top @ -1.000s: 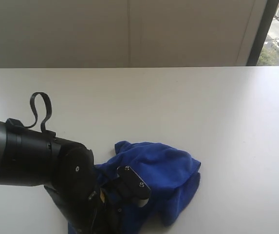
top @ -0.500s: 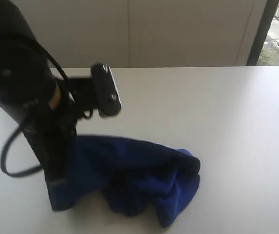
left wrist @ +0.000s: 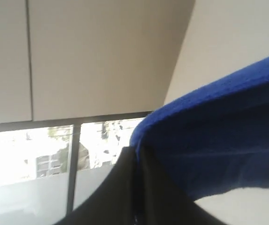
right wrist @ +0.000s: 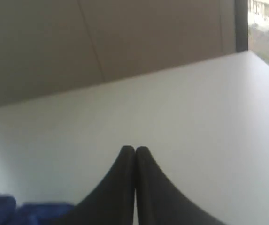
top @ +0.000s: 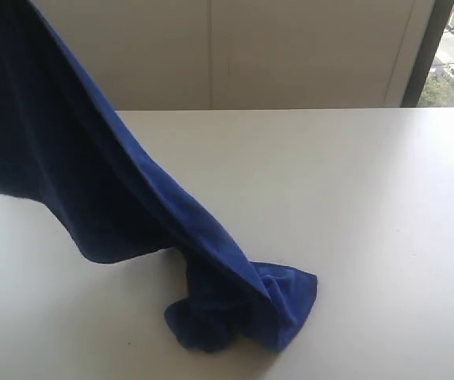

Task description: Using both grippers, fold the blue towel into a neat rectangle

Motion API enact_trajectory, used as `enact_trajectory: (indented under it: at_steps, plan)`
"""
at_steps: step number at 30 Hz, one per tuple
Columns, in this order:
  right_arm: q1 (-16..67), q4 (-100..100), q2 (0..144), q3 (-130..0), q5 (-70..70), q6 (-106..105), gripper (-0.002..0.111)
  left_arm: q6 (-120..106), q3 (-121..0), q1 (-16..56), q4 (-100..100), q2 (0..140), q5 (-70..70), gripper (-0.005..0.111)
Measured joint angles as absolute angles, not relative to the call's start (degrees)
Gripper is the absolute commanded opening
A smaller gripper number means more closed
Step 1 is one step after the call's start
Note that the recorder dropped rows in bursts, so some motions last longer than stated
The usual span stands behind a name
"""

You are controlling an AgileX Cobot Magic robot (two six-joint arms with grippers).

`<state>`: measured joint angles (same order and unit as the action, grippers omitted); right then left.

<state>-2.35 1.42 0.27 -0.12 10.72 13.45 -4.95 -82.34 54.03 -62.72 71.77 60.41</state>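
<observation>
half the blue towel (top: 116,182) now hangs higher, pinched by left gripper (left wrist: 135,152); right gripper (right wrist: 135,150) fingers (right wrist: 122,180) pressed together.

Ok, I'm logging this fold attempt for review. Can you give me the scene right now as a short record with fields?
cloth: blue towel, unfolded, hanging as a slanted sheet
high end: runs out of the exterior view's top left
low end: bunched on the white table
left arm: left tool shut, pinching the towel's edge
right arm: right tool shut, holding nothing, towel off to one side
fold: not yet begun
</observation>
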Motion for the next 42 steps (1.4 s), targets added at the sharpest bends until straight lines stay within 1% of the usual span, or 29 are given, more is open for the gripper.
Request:
enact_trajectory:
  at_steps: [4, 7, 11, 13, 15, 18, 20, 24, 29, 32, 34, 39, 42]
  plan:
    - [-2.35, 1.52, 0.27, -0.12, -5.10, 20.78, 0.000, -4.95, -82.64, 54.03, -67.88, 71.54, 63.16, 0.000]
    - [-2.35, 1.63, 0.18, -0.12, -18.04, 27.70, 0.000, -4.95, -82.64, 54.03, -68.47, 71.54, 64.49, 0.000]
    - [-2.35, 1.87, 0.18, -0.12, -36.04, 30.94, 0.000, -4.95, -82.64, 54.03, -68.47, 71.54, 64.60, 0.000]
    - [-2.35, 2.10, 0.18, -0.12, -38.79, 32.14, 0.000, -4.95, -82.64, 54.03, -68.27, 71.54, 64.60, 0.000]
    - [-2.35, 2.50, 0.00, -1.81, -31.76, 32.65, 0.000, -4.95, -82.64, 54.03, -67.85, 71.54, 64.60, 0.000]
    - [-2.35, 2.64, 0.94, -6.76, -8.99, 31.34, 0.000, -4.95, -82.64, 54.03, -66.12, 71.54, 64.60, 0.000]
    - [-2.35, 2.64, 4.80, -10.24, 1.97, 28.69, 0.000, -4.95, -82.64, 54.03, -65.04, 71.54, 64.60, 0.000]
    - [-2.35, 2.64, 17.40, -19.07, 15.64, 21.37, 0.000, -4.95, -82.64, 54.03, -62.68, 71.54, 64.60, 0.000]
    - [-2.35, 7.31, 38.31, -33.18, 31.73, 0.31, 0.000, -4.95, -82.64, 54.03, -60.34, 71.54, 64.60, 0.000]
    - [-2.35, 13.46, 50.28, -40.31, 38.78, -15.46, 0.000, -4.95, -82.50, 54.03, -60.10, 71.54, 64.60, 0.000]
    - [-2.10, 18.90, 56.65, -44.14, 40.87, -27.72, 0.000, -4.95, -82.24, 54.03, -60.10, 71.54, 64.60, 0.000]
    - [0.70, 32.43, 69.76, -48.16, 45.05, -63.45, 0.001, -4.95, -81.89, 54.03, -59.47, 71.54, 64.60, 0.000]
    - [2.71, 36.38, 75.53, -48.41, 45.61, -79.44, 0.009, -4.95, -81.89, 54.03, -59.47, 71.54, 64.60, 0.000]
